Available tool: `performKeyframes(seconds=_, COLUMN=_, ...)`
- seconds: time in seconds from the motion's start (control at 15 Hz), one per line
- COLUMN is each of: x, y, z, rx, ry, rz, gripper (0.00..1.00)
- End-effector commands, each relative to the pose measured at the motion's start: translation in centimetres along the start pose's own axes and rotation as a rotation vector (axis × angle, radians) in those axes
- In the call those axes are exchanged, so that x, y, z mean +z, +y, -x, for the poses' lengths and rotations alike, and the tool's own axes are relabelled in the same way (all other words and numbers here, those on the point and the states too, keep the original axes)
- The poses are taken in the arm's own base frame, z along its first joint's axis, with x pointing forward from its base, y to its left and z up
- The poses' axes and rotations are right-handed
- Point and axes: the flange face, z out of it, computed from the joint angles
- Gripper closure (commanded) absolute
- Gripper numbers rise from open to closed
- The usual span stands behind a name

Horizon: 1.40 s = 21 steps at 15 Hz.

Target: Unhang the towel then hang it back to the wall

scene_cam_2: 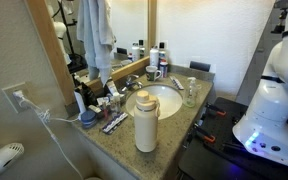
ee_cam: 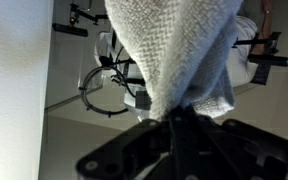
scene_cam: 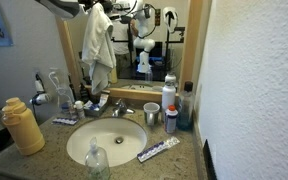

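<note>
The pale grey-white towel hangs in long folds in front of the wood-framed mirror, above the back of the counter. It also shows in an exterior view. My gripper is at the top edge of the picture and is shut on the towel's upper end. In the wrist view the dark fingers are pinched together on a bunch of the terry cloth. The rough white wall stands to the side of the mirror, apart from the towel, and shows in an exterior view too.
Below the towel are a sink, a faucet, a yellow bottle, a cup, a tall bottle and a toothpaste tube. The robot base stands beside the counter.
</note>
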Motion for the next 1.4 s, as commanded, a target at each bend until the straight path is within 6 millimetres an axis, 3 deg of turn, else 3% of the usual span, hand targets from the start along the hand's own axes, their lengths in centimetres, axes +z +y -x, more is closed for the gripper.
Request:
performKeyframes(seconds=0.0, x=0.9, y=3.8, z=-1.1, rx=-0.009, ry=0.023, rz=0.078, gripper=0.99)
performKeyframes(seconds=0.2, x=0.8, y=6.4, z=-1.6, rx=0.011, ry=0.032, rz=0.125, gripper=0.99)
performKeyframes(seconds=0.6, x=0.2, y=15.7, z=-2.2, rx=0.076, ry=0.048, rz=0.313, gripper=0.99)
performKeyframes(seconds=0.8, x=-0.4, y=18.8, z=-2.3, rx=0.083, ry=0.063, rz=0.413, gripper=0.99)
performKeyframes(seconds=1.0, x=-2.0, y=20.5, z=-3.9, rx=0.109, ry=0.105, rz=0.525, gripper=0.99)
performKeyframes(seconds=1.33, x=-6.5, y=24.4, z=-8.3, rx=0.151, ry=0.16, rz=0.772, gripper=0.99)
